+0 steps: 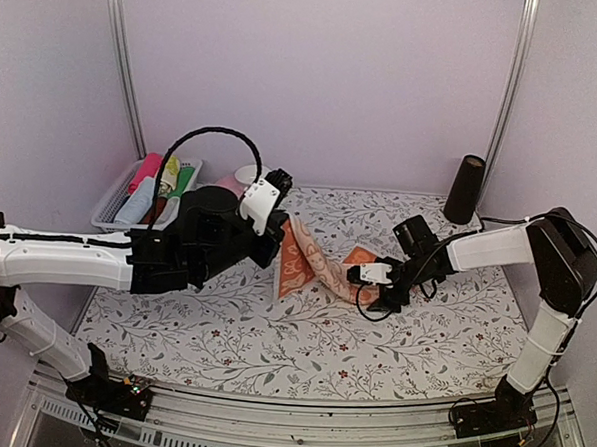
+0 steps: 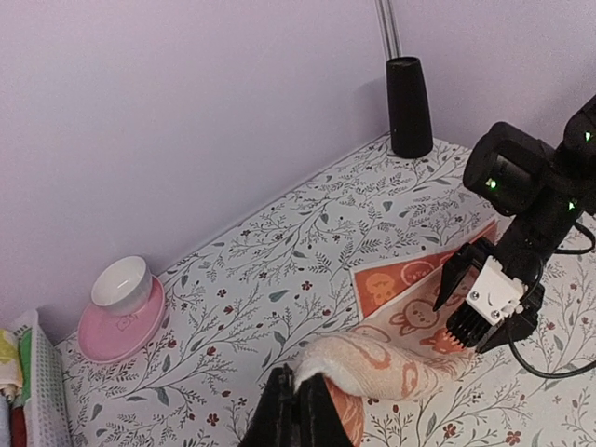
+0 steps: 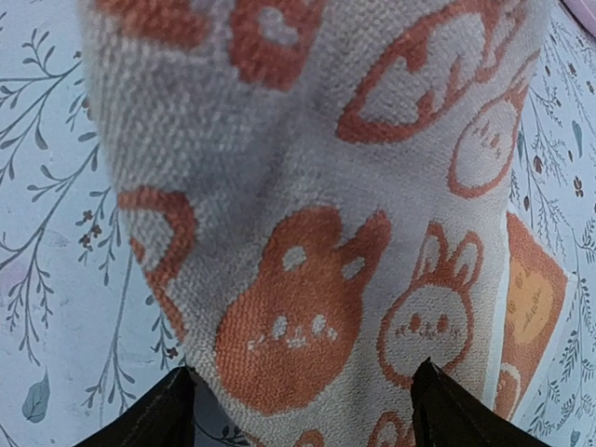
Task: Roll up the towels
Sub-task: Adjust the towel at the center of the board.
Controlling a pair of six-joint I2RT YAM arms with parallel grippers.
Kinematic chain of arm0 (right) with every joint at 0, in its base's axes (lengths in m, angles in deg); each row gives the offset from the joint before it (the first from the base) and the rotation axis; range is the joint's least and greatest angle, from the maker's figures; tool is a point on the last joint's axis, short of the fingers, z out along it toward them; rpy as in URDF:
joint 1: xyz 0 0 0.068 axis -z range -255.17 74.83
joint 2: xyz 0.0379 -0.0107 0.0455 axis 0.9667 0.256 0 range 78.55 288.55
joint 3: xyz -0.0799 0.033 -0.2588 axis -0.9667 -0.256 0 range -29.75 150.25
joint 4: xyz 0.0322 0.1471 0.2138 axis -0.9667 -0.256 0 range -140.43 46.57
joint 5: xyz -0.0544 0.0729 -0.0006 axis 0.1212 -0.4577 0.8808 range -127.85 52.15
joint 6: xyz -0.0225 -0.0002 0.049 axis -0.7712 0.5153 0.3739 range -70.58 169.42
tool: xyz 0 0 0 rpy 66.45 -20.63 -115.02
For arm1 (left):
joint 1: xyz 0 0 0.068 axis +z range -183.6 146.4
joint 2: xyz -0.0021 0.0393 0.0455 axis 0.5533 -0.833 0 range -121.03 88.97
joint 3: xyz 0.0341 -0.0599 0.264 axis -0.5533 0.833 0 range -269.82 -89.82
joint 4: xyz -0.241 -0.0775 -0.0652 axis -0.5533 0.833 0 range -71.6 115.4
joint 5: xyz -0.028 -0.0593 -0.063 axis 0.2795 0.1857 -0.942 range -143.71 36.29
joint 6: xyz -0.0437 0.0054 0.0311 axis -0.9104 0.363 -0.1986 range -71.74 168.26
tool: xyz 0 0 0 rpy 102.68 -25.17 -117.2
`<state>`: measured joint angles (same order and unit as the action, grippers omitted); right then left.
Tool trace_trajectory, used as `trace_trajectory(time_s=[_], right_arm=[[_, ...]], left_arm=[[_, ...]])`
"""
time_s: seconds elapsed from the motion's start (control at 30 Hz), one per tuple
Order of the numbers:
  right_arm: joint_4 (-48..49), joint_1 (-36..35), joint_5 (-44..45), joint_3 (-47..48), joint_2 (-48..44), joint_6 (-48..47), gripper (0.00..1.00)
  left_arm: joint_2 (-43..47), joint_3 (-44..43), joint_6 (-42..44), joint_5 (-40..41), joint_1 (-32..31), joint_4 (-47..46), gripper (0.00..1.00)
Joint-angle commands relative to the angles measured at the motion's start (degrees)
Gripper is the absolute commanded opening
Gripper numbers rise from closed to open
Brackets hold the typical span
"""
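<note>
Pinching one edge of the peach towel (image 2: 372,368), the left claw (image 2: 300,400) sat at the bottom edge of its own wrist view. Its dark fingers were drawn together on the cloth. From that grip the towel was held up off the counter (image 1: 223,330). It sagged in a loose fold toward the centre right of the overhead frame.

The right claw (image 3: 303,410) had its fingers spread apart at the lower left and lower right corners of its wrist view. The towel's rabbit-print pile filled the space between them. Whether the tips pressed into the cloth could not be told. In the left wrist view this claw stood over the towel's lower end, tips pointing down. Just beyond it, a flat orange corner of the towel lay on the floral sheet.

Further out:
- A black cylinder (image 1: 464,189) stood upright at the upper right, against the back wall.
- A white cup (image 2: 121,282) sat on a pink saucer (image 2: 93,340) at the left of the left wrist view.
- A basket (image 1: 107,205) at the upper left of the overhead frame held pink, green and pale blue items, too small to identify.
</note>
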<state>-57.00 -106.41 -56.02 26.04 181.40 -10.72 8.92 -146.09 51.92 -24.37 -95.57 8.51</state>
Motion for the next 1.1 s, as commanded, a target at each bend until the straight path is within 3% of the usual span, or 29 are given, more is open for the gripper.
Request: trace_trajectory(time_s=[0.0,0.1,0.23,0.27,0.5,0.63,0.83,0.9,0.97,1.07], right_arm=[[2.97,-0.33,4.83,0.08,2.14,0.84,0.77],[2.76,-0.31,6.28,0.71,3.67,0.63,0.62],[-3.86,-0.31,3.93,3.7,2.95,-0.15,0.07],[-7.33,-0.34,2.7,4.54,1.45,-0.92,0.04],[-36.13,0.62,-15.53,14.97,-15.09,-10.29,0.03],[-43.88,1.45,-19.92,19.79,-14.39,-12.65,0.05],[-45.08,3.01,-15.46,31.39,5.3,-2.08,0.1],[-42.59,4.1,-11.92,36.03,12.54,4.73,0.16],[-33.44,4.43,-2.41,37.18,16.12,11.29,0.23],[-20.41,4.02,13.62,32.19,13.21,18.7,0.42]], left_arm=[[2.2,1.15,-0.2,1.42,-0.86,-0.64,0.0],[2.81,1.4,-0.01,1.68,-0.82,-0.74,0.0],[3.3,1.67,1.48,1.9,-0.85,-0.78,0.0],[3.71,1.83,2.23,1.86,-0.8,-0.83,0.0],[14.6,6.52,8.59,-6.49,-1.51,-3.91,0.0],[19.72,9.61,8.53,-4.24,-1.57,-5.14,0.0],[15.14,10.87,4.57,8.19,-1.5,-3.99,0.0],[12.68,10.96,3.23,12.36,-1.13,-3.99,0.0],[10.25,10.6,1.27,15.82,-0.34,-3.61,0.0],[8.01,10.3,-0.82,16.95,1.09,-2.91,0.0]])
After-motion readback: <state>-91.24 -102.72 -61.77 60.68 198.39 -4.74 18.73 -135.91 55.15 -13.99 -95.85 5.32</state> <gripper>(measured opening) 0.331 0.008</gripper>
